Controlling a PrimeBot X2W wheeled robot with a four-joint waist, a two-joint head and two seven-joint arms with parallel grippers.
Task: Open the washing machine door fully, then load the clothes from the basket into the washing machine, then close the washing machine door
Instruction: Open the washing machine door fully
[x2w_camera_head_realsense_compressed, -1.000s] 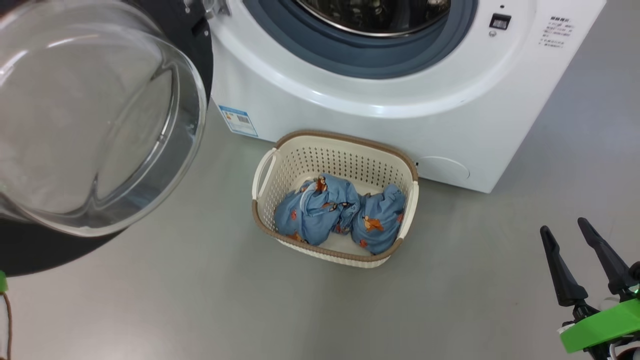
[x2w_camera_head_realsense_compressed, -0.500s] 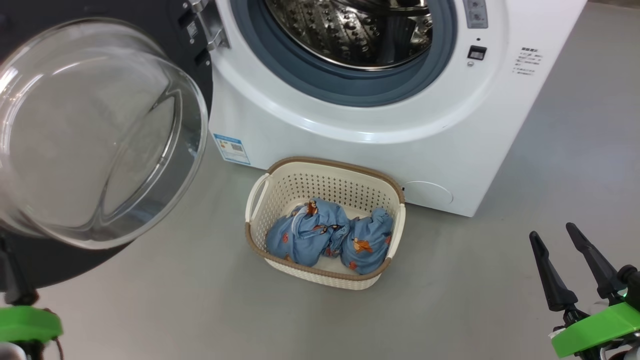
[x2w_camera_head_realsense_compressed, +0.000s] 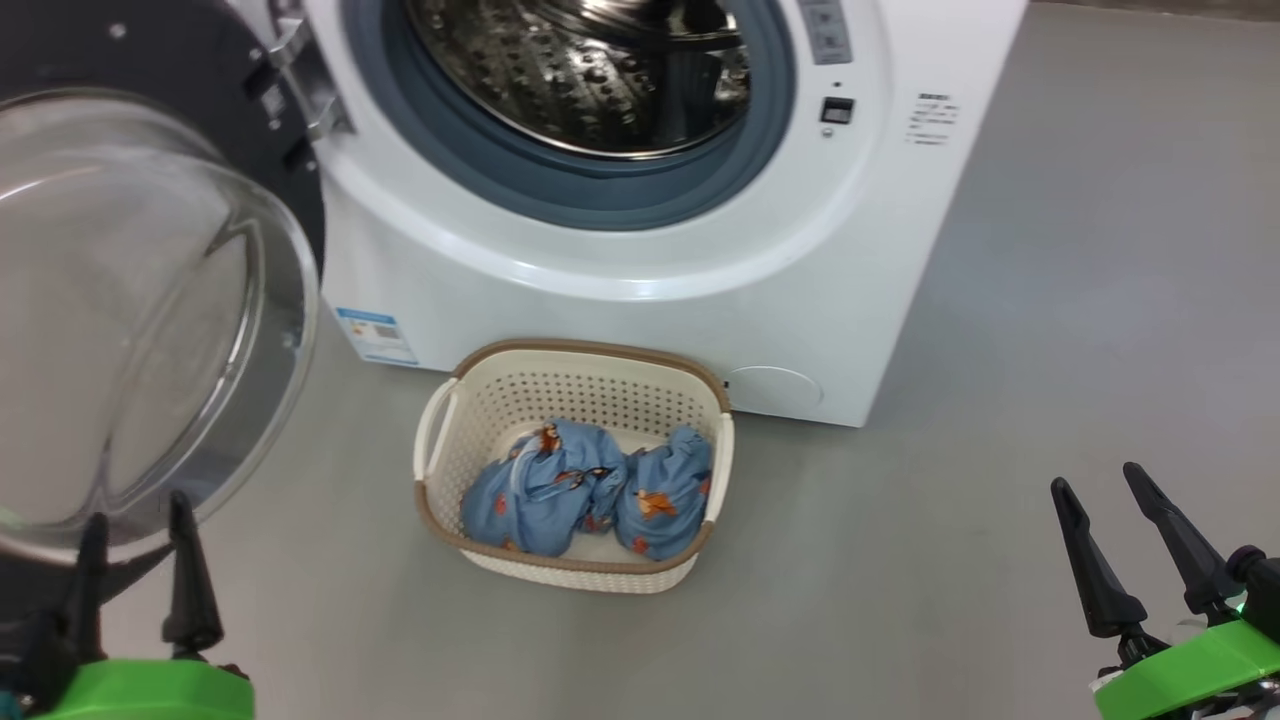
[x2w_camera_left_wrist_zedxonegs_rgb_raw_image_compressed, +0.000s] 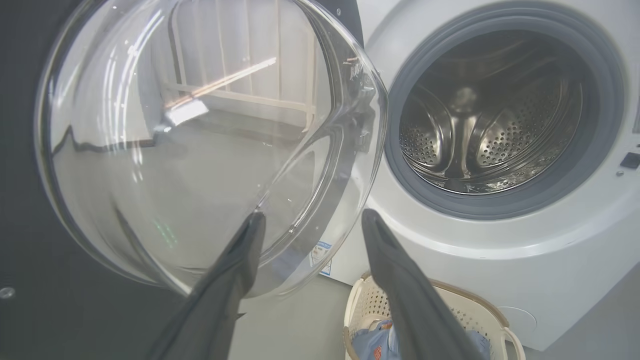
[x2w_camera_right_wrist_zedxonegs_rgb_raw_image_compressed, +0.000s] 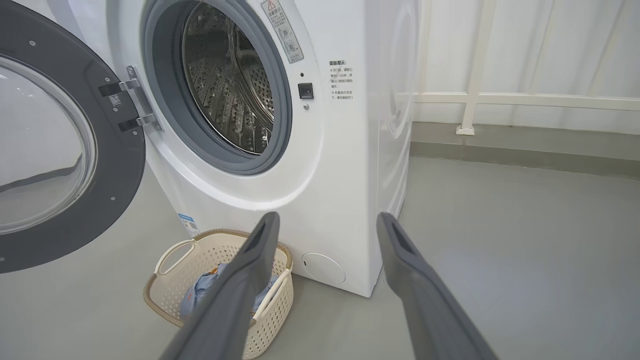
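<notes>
Left gripper (x2w_camera_head_realsense_compressed: 137, 510) and right gripper (x2w_camera_head_realsense_compressed: 1094, 476) gape empty; washing machine door (x2w_camera_head_realsense_compressed: 150, 300) fronts the left.

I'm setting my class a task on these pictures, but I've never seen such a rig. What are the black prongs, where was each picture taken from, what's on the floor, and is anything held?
This is a wheeled robot with two arms; the black prongs are its grippers' fingers. The head camera looks down: the left gripper shows lower left, the right gripper lower right. The other two views come from a camera on each wrist, looking along that arm's fingers. On the grey floor stands a white washer, its round door swung open, showing the steel drum. In front sits a cream basket holding blue clothes. Both grippers are open and hold nothing.
</notes>
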